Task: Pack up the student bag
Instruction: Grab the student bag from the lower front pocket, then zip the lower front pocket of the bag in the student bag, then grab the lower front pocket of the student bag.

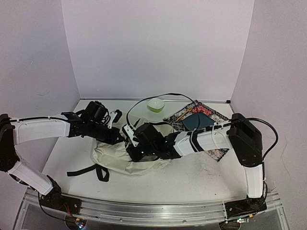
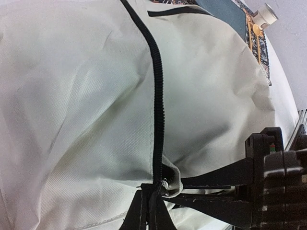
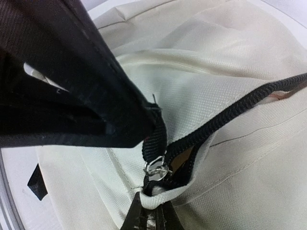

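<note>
So the student bag (image 1: 112, 160) lies on the surface (image 1: 192, 177), lower centre of the top view. The left tool (image 2: 151, 196) is clamped shut on the black zip pull (image 3: 154, 143), and the right tool (image 3: 149, 208) is pinched tight on the bag's cream fabric right at the zip's end.

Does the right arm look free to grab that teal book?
Probably not yet: the right end effector is shut on the cream fabric of the student bag, though the teal book lies uncovered nearby.
</note>
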### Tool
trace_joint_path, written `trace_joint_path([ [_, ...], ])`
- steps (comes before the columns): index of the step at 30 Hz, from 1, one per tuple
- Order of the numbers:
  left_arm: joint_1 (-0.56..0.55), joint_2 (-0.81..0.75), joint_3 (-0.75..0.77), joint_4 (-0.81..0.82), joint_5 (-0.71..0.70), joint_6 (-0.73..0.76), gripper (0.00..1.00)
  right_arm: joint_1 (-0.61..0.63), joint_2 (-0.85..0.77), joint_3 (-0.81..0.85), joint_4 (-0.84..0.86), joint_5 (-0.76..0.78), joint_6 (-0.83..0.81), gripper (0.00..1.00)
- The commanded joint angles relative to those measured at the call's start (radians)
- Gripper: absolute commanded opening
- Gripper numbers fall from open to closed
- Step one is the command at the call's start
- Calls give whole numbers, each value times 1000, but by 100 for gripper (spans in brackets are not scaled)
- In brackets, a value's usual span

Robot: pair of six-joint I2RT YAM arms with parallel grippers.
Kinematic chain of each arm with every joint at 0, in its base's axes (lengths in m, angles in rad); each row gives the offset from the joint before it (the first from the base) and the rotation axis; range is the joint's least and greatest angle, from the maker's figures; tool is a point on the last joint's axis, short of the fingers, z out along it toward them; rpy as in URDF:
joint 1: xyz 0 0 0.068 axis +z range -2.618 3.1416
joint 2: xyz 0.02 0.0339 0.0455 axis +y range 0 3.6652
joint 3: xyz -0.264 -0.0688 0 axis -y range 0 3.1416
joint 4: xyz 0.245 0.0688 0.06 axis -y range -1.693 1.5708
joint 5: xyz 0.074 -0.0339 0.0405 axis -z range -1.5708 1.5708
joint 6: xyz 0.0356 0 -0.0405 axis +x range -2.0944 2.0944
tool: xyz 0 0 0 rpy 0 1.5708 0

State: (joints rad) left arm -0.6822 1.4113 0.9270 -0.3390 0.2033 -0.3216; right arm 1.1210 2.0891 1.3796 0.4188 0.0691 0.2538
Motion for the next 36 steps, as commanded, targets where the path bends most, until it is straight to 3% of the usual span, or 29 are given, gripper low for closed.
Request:
trace_joint_path([
  [1, 11, -8, 120, 164, -96, -16, 0, 28, -51, -54, -53, -31, -50, 0],
  [8, 13, 29, 218, 200, -82, 1, 0, 44, -66, -107, -40, -25, -60, 0],
  [16, 26, -13, 249, 244, -229, 9, 0, 51, -93, -183, -31, -17, -37, 1],
  [28, 25, -28, 132, 249, 132, 40, 0, 50, -266, -246, 2, 61, -46, 34],
  [32, 24, -70, 82, 236, 140, 43, 0, 49, -303, -237, 9, 98, -123, 41],
  [36, 24, -98, 64, 212, 67, 56, 6, 32, -315, -227, 20, 99, -192, 45],
])
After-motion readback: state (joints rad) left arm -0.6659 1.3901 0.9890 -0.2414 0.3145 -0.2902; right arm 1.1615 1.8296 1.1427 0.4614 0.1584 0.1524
